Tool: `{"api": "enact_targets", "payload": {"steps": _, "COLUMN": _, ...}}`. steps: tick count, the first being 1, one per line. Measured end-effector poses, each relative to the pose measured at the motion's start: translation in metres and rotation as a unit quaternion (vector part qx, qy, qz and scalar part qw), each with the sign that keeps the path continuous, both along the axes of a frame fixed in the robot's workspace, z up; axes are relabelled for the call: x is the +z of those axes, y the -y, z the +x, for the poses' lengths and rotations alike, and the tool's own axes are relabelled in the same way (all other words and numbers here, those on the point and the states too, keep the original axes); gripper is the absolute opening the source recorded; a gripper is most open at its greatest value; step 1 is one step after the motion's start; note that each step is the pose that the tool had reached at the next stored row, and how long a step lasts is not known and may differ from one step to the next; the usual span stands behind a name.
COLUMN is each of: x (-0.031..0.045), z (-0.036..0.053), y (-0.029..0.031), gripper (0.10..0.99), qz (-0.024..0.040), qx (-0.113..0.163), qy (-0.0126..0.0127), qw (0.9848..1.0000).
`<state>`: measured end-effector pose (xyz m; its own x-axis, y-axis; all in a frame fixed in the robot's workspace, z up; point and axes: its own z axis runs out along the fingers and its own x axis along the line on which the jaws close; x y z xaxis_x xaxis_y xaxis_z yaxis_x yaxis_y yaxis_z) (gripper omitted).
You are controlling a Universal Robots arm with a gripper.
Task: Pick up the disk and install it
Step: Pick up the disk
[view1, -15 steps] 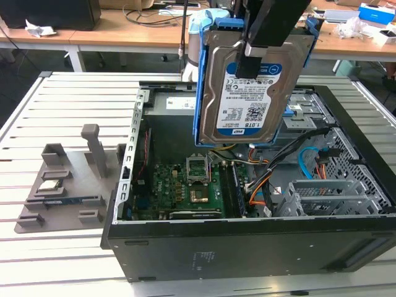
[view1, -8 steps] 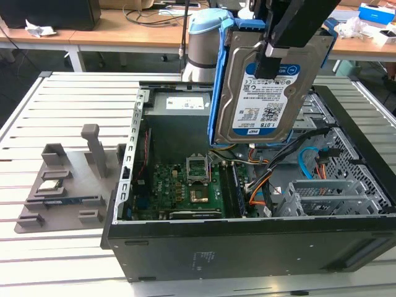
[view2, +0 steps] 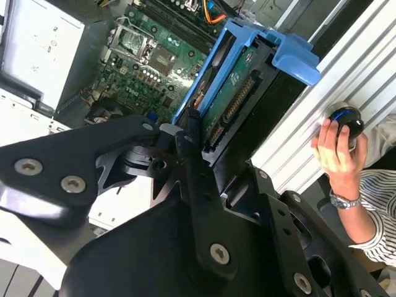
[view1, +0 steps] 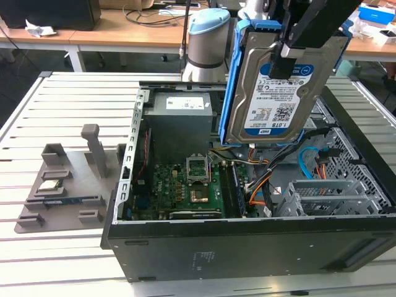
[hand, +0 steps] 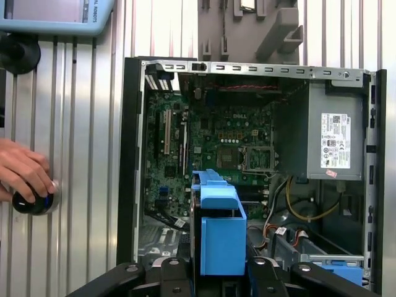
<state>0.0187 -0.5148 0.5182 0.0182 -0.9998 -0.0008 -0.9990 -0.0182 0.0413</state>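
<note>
The disk point(view1: 272, 93), a silver-grey hard drive with a white-and-blue label and a blue carrier frame, hangs upright in the air above the right half of the open computer case point(view1: 247, 241). My gripper point(view1: 286, 57) is shut on it from above, black fingers clamped across its upper part. In the second wrist view the disk point(view2: 230, 93) runs edge-on out from my gripper point(view2: 189, 145), with the motherboard below it. In the first wrist view the blue carrier point(hand: 220, 232) stands between my fingers point(hand: 170, 272), over the case's interior.
Inside the case lie a green motherboard point(view1: 185, 185), a grey power-supply box point(view1: 179, 120) and a metal drive cage point(view1: 328, 193) with cables. A grey parts fixture point(view1: 62, 185) sits at the exterior view's left. A person's hand point(hand: 21, 170) rests on a black knob beside the case.
</note>
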Motion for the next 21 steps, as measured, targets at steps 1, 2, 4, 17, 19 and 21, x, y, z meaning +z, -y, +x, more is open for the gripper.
{"api": "enact_targets", "payload": {"steps": 1, "x": 0.0000, "z": 0.0032, "y": 0.0000, "gripper": 0.365, "qz": 0.0000, "qx": 0.000, "qy": 0.0000, "qw": 1.0000}}
{"api": "enact_targets", "payload": {"steps": 2, "x": -0.0001, "z": 0.0071, "y": 0.0000, "gripper": 0.365, "qz": 0.0000, "qx": 0.000, "qy": 0.0000, "qw": 1.0000}}
{"api": "enact_targets", "payload": {"steps": 4, "x": -0.0001, "z": 0.0134, "y": 0.0000, "gripper": 0.365, "qz": 0.0000, "qx": 0.000, "qy": 0.0000, "qw": 1.0000}}
{"api": "enact_targets", "payload": {"steps": 17, "x": -0.0006, "z": 0.0494, "y": 0.0000, "gripper": 0.365, "qz": 0.0000, "qx": 0.000, "qy": -0.0001, "qw": 1.0000}}
{"api": "enact_targets", "payload": {"steps": 19, "x": -0.0006, "z": 0.0524, "y": 0.0000, "gripper": 0.365, "qz": 0.0000, "qx": 0.000, "qy": -0.0001, "qw": 1.0000}}
{"api": "enact_targets", "payload": {"steps": 21, "x": -0.0007, "z": 0.0579, "y": 0.0000, "gripper": 0.365, "qz": 0.0000, "qx": 0.000, "qy": -0.0001, "qw": 1.0000}}
